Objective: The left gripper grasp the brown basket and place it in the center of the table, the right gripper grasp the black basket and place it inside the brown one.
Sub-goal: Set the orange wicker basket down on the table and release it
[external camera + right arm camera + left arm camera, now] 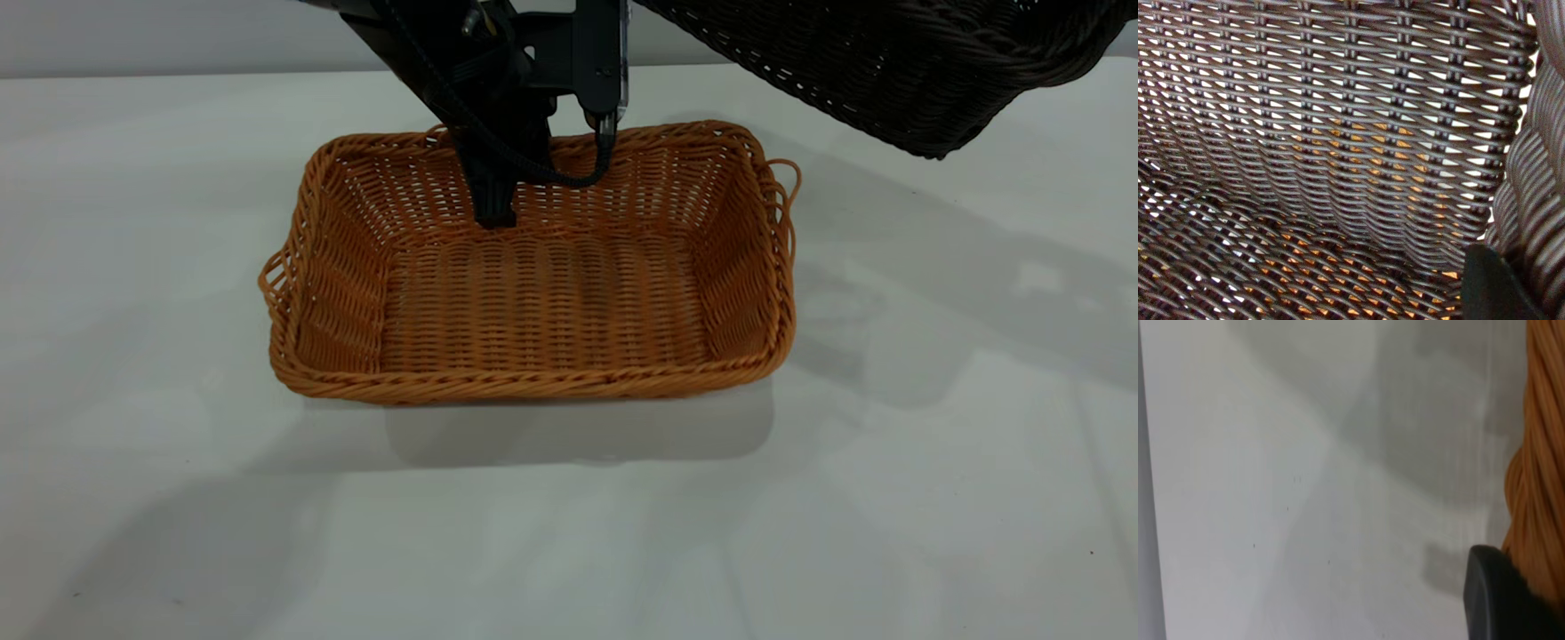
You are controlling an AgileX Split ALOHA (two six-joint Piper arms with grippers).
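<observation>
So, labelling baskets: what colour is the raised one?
Dark brown-black basket; exterior view shows it best.

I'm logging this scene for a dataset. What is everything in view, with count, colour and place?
brown basket: one, orange-tan wicker, standing on the table near its middle.
black basket: one, very dark wicker, tilted in the air above and to the right of the brown one.
table: one, white-grey, under everything.
left gripper: one, black, at the brown basket's far rim, one finger inside.
right gripper: one, black, at the black basket's rim; only a fingertip shows.
</observation>
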